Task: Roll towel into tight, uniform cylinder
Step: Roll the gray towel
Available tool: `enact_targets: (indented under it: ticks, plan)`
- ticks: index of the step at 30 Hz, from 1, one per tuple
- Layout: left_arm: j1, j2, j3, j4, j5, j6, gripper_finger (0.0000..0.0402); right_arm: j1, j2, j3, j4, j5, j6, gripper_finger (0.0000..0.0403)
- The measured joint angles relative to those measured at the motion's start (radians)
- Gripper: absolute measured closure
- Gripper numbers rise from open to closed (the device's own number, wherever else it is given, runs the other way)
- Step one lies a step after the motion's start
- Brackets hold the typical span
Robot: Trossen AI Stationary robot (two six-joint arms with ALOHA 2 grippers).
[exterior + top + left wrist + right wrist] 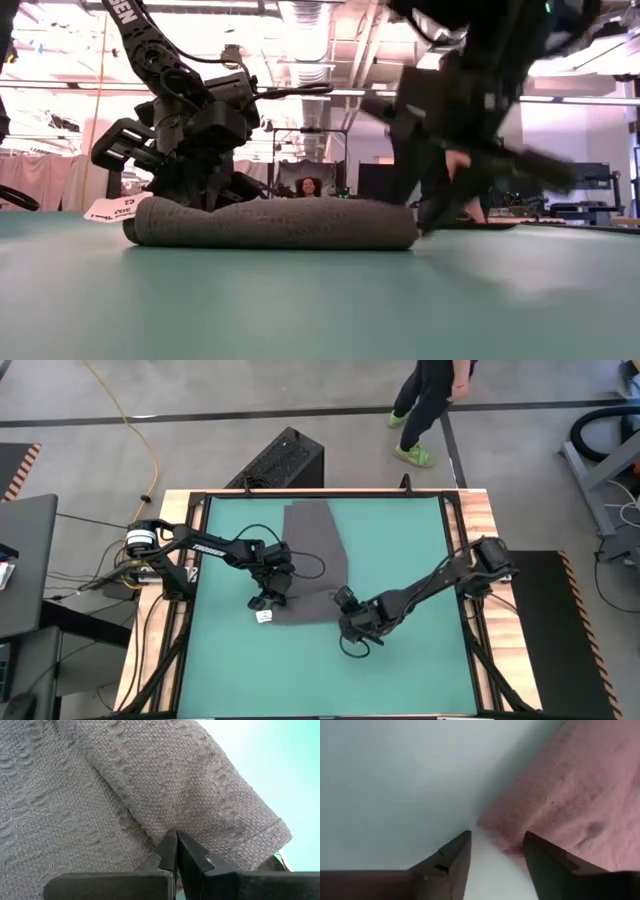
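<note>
The dark grey towel (315,540) lies on the teal mat (410,550). Its far part is flat and its near part is rolled into a low roll (280,222) lying left to right. A white tag (263,617) sticks out at the roll's left end. My left gripper (268,600) is shut on top of the roll near that left end. My right gripper (350,622) is open at the roll's right end, with the roll's end corner (492,827) between its fingertips (496,842). My left gripper has its shut fingertips (176,840) against the roll's upper surface (170,815) near its left end, slanting down from the table's left. Whether any cloth is caught between them I cannot tell. The roll lies on the mat. Whether my right gripper touches the roll's end I cannot tell.
Bare mat lies to the near side and to the right of the towel. A black box (285,460) stands beyond the table's far edge, and a person (425,405) walks past there. The wooden table edge (480,510) frames the mat.
</note>
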Motion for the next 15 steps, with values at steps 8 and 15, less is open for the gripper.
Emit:
enact_targets:
  ticks: [8, 15]
  plan:
    - [0.000, 0.000, 0.000, 0.002, 0.001, 0.005, 0.0401, 0.026, 0.027, -0.001, 0.017, 0.223, 0.084, 0.0147]
    - [0.000, 0.000, 0.000, 0.009, 0.002, 0.035, 0.0401, 0.023, -0.007, -0.001, 0.038, 0.178, 0.097, 0.0145]
